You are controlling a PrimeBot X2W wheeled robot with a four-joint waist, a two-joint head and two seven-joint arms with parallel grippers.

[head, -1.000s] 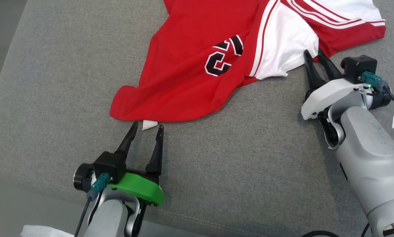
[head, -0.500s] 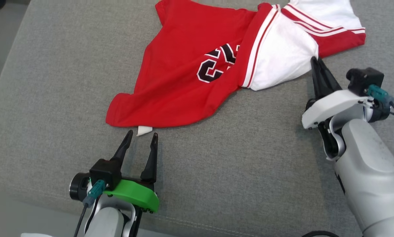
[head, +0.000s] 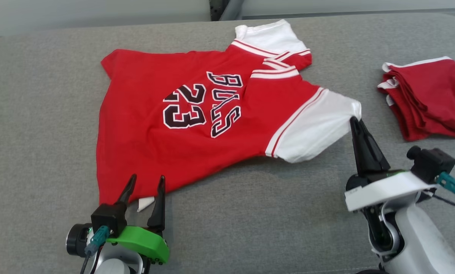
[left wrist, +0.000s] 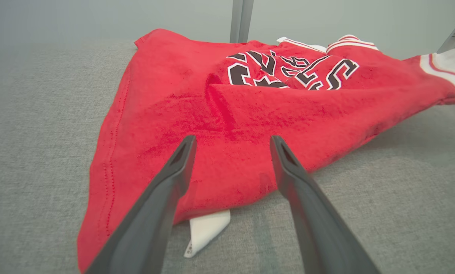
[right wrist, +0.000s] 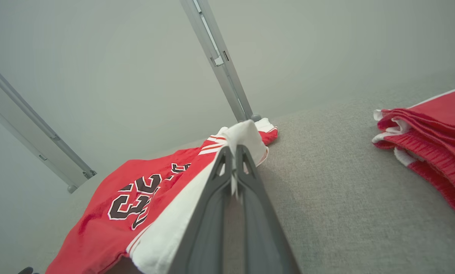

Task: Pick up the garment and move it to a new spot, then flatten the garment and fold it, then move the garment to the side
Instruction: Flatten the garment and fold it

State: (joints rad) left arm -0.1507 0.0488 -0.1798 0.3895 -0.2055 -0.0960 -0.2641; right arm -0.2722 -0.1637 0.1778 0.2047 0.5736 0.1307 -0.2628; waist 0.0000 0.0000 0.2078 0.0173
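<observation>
At 4 o'clock, right pincer (head: 354, 121) pinches white sleeve (head: 315, 127) of jersey (head: 136, 125); left pincer (head: 147, 177) spread at 7, near hem.

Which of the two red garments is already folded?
The red pile at the far right, stacked in layers; the number 23 jersey lies spread open.

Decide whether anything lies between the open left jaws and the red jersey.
Nothing visible blocks them. The jaws reach the jersey at its near hem; its white tag pokes out between them on the grey cushion.
</observation>
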